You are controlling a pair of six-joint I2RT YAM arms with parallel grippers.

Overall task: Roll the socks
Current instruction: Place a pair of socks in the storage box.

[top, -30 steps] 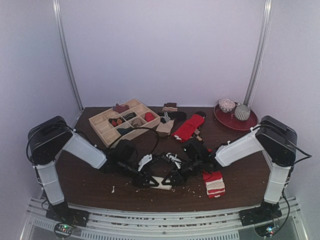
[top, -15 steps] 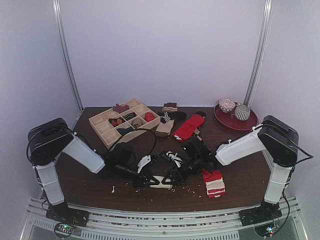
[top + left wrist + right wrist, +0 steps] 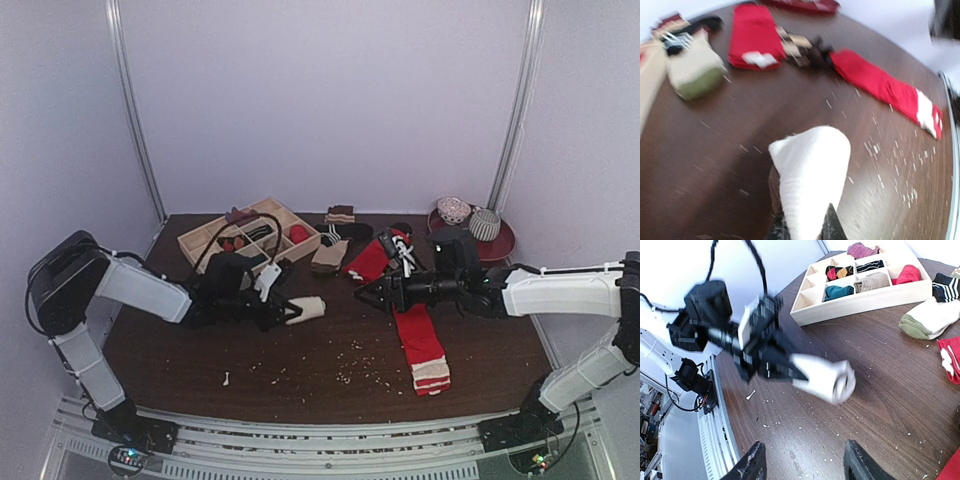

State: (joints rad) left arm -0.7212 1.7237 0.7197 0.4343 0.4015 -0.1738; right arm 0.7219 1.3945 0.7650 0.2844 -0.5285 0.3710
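The cream sock is a tight roll (image 3: 309, 307) held in my left gripper (image 3: 292, 312), which is shut on its near end, left of the table's middle. In the left wrist view the roll (image 3: 810, 172) sticks out past the left gripper (image 3: 805, 229), with a bit of brown beneath it. In the right wrist view the roll (image 3: 827, 379) hangs above the table. The red sock with the white-striped end (image 3: 420, 345) lies flat and unrolled at the front right and also shows in the left wrist view (image 3: 887, 90). My right gripper (image 3: 364, 293) is open and empty, beside that sock's far end (image 3: 805, 467).
A wooden divided tray (image 3: 203, 252) with rolled socks stands at the back left. A plain red sock (image 3: 378, 256), a cream green-toed sock (image 3: 328, 258) and a black-and-white striped sock (image 3: 335, 238) lie at the back. A red plate (image 3: 470, 243) with bowls is at the back right. Crumbs dot the front.
The two grippers have drawn apart from the front middle. The left one moved left and back with the cream roll. The right one moved right and back; the red sock now lies stretched out.
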